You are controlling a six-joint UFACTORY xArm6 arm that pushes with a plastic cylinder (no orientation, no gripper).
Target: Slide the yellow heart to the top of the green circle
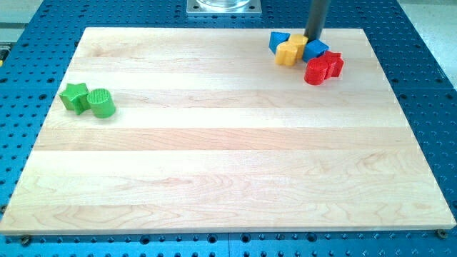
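The yellow heart [290, 51] lies near the view's top right, in a tight cluster of blocks. My tip [313, 38] stands just right of and above the heart, close to it, right behind the right-hand blue block. The green circle [102, 103] lies far off at the view's left, with a green star [74, 96] touching its left side.
A blue block [278, 41] touches the heart's upper left and another yellow block its right, with a second blue block beyond that. A red block [315, 71] and a red star [333, 63] lie just below right. The wooden board [228, 178] sits on a blue perforated table.
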